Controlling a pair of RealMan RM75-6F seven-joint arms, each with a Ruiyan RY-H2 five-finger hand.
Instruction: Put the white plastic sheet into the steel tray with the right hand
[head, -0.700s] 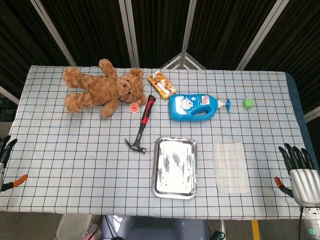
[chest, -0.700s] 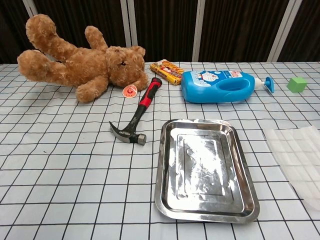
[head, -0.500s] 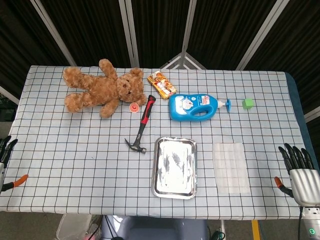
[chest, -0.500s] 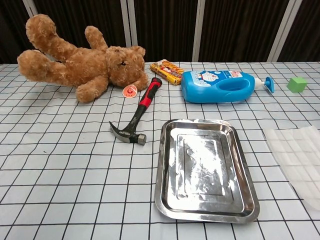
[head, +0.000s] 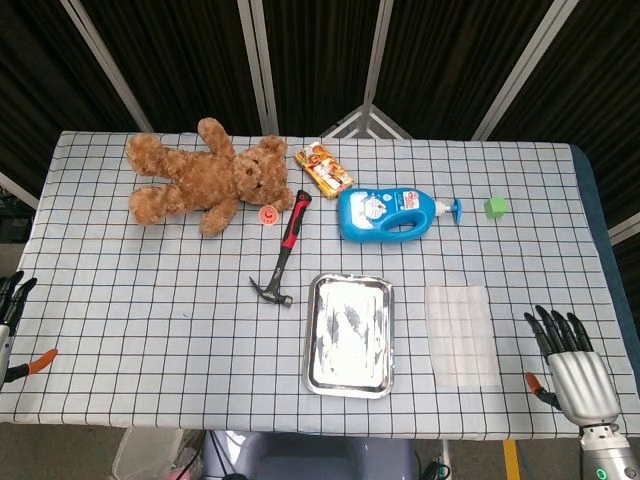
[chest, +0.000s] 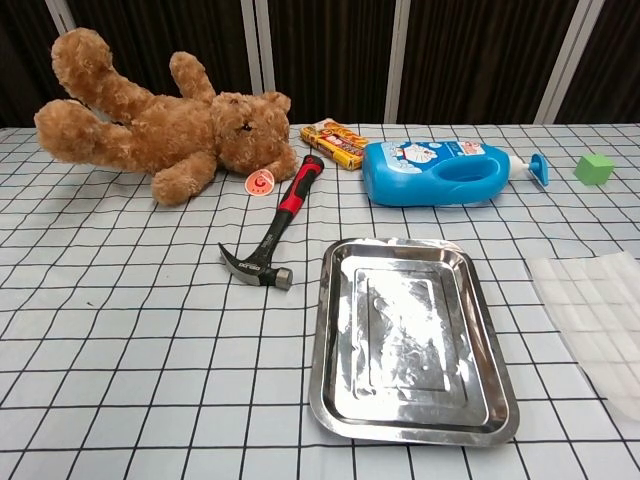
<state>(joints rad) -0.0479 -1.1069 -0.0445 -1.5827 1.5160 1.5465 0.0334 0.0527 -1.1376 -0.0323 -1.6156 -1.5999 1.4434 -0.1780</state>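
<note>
1. The right hand (head: 568, 368) has moved in from the table's right edge. It is now nearer to the white plastic sheet (head: 462, 334) than it was a moment ago, but it is not touching it.
2. The right hand is empty, and its dark fingers (head: 548, 328) are spread apart and point away from the robot.
3. The left hand (head: 12, 318) has stayed at the left edge of the picture. Only a small part shows, but I can tell that it is open.
4. The sheet lies flat on the tabletop (head: 140, 300), just to the right of the steel tray (head: 349, 334). It is thin, see-through white and has soft ridges. Nothing on the tabletop has moved.
5. The tray is a shiny metal rectangle with round corners and a raised rim. The sheet is not in it.
6. The tabletop has a white cloth with dark grid lines.
7. A fluffy brown teddy bear (head: 205, 178) lies at the back left.
8. A hammer (head: 282, 254) with a red and black handle lies beside the tray.
9. A smooth blue bottle (head: 390, 212) lies on its side, with a small green block (head: 494, 207) to its right.
</note>
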